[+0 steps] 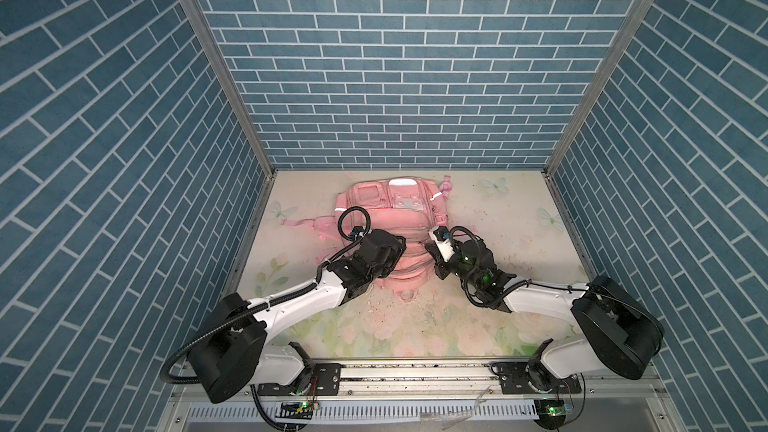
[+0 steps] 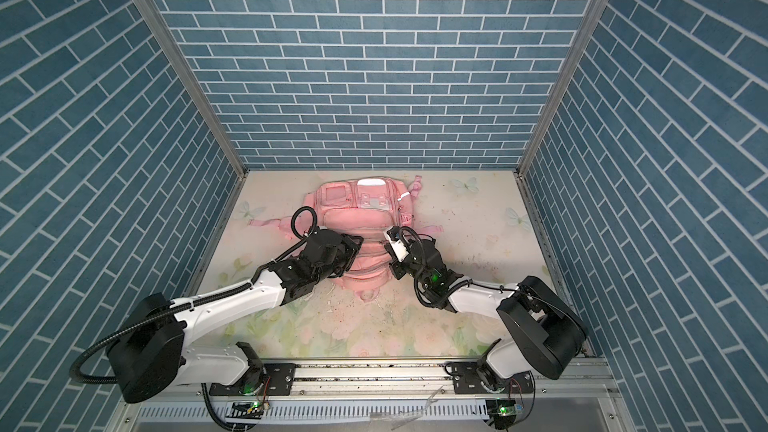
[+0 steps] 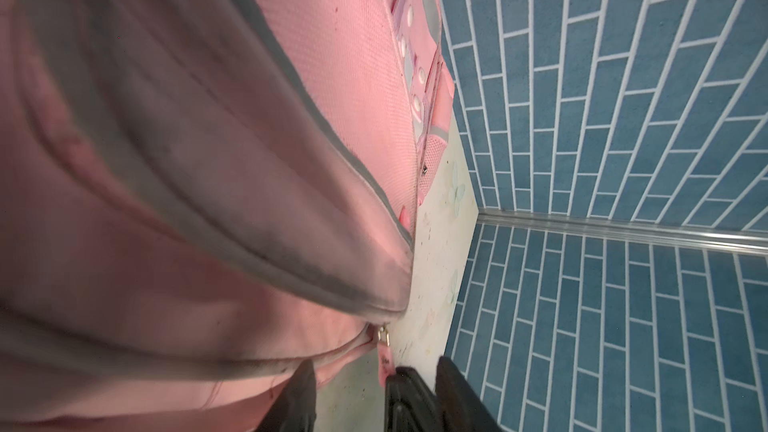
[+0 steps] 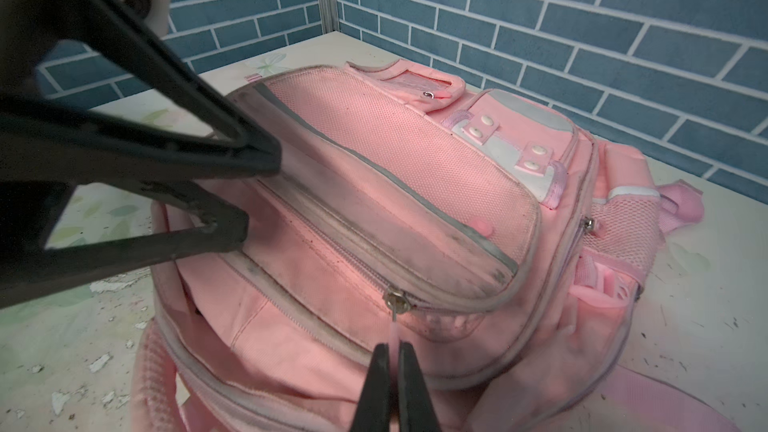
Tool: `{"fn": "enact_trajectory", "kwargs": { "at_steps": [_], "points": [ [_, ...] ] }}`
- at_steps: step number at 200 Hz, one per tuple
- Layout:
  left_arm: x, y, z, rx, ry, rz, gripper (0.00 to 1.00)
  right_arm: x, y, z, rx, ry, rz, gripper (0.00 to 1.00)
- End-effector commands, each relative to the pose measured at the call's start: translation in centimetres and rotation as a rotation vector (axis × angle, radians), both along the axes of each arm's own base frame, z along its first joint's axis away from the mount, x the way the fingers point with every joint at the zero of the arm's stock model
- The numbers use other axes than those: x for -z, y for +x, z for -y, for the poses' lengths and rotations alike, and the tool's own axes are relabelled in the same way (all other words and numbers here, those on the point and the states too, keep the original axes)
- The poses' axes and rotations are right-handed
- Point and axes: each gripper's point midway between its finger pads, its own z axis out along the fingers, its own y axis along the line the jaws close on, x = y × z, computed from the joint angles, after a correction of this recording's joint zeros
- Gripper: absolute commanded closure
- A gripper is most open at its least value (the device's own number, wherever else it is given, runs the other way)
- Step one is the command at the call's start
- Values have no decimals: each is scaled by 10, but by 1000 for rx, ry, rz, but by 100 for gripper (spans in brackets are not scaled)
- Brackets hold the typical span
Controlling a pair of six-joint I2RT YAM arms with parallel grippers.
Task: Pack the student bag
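Note:
The student bag is a big pink backpack lying flat on the floral table, seen in both top views. My right gripper is shut on a thin pink zip pull tab hanging from a metal slider on a front pocket's zip. My left gripper stands open at the bag's left side, its fingers apart over the pocket's edge. The same pink pull tab shows between the left fingers in the left wrist view, held by the right gripper.
Blue brick-pattern walls close in the table on three sides. Pink straps trail out from the bag to the left and right. Paint flecks and dirt dot the table cover near the bag's front end.

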Motion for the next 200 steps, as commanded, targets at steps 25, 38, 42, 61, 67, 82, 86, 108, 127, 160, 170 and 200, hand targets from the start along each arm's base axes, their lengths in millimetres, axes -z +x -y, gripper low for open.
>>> {"fn": "enact_trajectory", "kwargs": {
  "at_steps": [25,38,42,61,67,82,86,108,127,160,170,200],
  "points": [
    [4,19,17,-23,19,-6,50,-9,-6,-4,-32,15,38,100],
    [12,18,19,-24,22,-26,51,-8,-6,-5,-36,11,36,100],
    [14,19,18,-28,25,-29,51,-8,-6,-5,-37,11,36,100],
    [21,21,16,-47,46,-38,51,-7,-7,-7,-45,4,34,100],
    [24,23,14,-52,57,-40,51,-6,-7,-8,-47,2,33,100],
    [29,26,15,-42,69,-43,53,-6,-7,-9,-51,-2,34,100],
    [30,27,16,-35,71,-43,55,-6,-7,-9,-51,-4,35,100],
    [36,29,15,-18,65,-44,70,-6,-8,-8,-50,-4,36,100],
    [38,31,13,4,52,-38,81,-5,-9,-9,-58,-10,39,100],
    [33,32,2,22,38,-26,98,-4,-9,-5,-46,-23,47,100],
    [29,31,-2,26,30,-14,100,-3,-7,-2,-27,-26,46,100],
    [18,29,-12,68,42,2,100,-3,-2,7,26,-39,65,100]
  ]
}}
